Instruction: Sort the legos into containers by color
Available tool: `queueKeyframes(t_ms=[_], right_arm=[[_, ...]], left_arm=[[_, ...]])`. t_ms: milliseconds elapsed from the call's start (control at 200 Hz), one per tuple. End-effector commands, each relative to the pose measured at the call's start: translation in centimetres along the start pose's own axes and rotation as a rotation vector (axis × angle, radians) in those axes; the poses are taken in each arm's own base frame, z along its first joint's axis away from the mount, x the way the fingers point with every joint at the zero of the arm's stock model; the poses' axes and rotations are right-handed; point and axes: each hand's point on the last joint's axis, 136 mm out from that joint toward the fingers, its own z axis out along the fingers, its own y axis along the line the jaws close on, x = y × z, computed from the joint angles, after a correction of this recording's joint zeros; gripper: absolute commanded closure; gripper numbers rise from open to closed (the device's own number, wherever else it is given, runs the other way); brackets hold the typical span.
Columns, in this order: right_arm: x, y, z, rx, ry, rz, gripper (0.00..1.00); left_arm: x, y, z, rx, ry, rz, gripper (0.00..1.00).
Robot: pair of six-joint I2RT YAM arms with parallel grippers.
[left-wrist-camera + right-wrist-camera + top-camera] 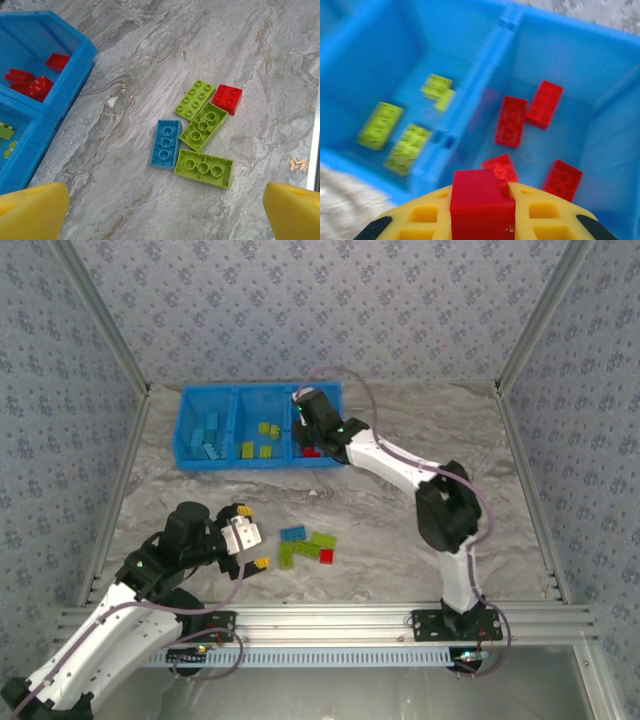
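Closest to the overhead camera, the left arm (pixel 110 608) is seen reaching in from the bottom-left corner. The left gripper (pixel 252 536) is spread wide above the table (pixel 400 530), just left of a cluster of loose legos (pixel 307 546). At the far side the containers (pixel 258 464) are set in a row. Light blue pieces (pixel 210 436) lie in the left bin, lime pieces (pixel 262 440) in the middle one and red pieces (pixel 313 451) in the right one. The right gripper (pixel 304 432) is hung over the right bin, and its jaws cannot be made out from here.

From the left wrist, two yellow fingertips (pixel 32 212) are seen far apart at the lower corners, with nothing between them. Five bricks are grouped on the marble ahead. A blue brick (pixel 166 143) is flanked by three lime bricks (pixel 204 168), and a square red brick (pixel 227 96) is placed just beside the farthest of these. The containers are seen at the upper left.

From the right wrist, a held red brick (pixel 480 200) is clamped between yellow fingers (pixel 545 216) above the right bin. Four red pieces are scattered on its floor. Lime pieces are seen in the neighbouring compartment, though blurred.
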Motion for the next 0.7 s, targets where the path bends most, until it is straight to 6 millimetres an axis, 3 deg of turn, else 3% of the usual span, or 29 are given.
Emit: queueKeyframes(t_ms=[0, 70, 180, 440, 555, 695], right_arm=[[0.8, -2.9, 1.9, 0.126, 0.087, -0.062, 0.74], [0.6, -3.3, 2.3, 0.121, 0.096, -0.056, 0.69], [-0.1, -3.7, 2.1, 0.112, 0.089, -0.047, 0.54], [-1.6, -3.8, -1.5, 0.09, 0.043, -0.026, 0.51], [-1.9, -3.9, -4.8, 0.056, -0.001, 0.016, 0.5], [-0.7, -3.5, -9.5, -0.028, -0.056, 0.096, 0.42]], left_arm=[[-0.2, 0.1, 0.2, 0.0, -0.017, -0.013, 0.01], [-0.2, 0.1, 0.2, 0.002, -0.016, -0.017, 0.01], [0.0, 0.1, 0.4, 0.006, -0.008, -0.023, 0.01], [0.6, 0.5, 0.9, -0.007, 0.029, -0.049, 0.01], [-0.7, 2.8, 0.5, -0.114, -0.01, -0.191, 0.01], [-2.7, 8.0, -1.5, -0.347, -0.062, -0.545, 0.01]])
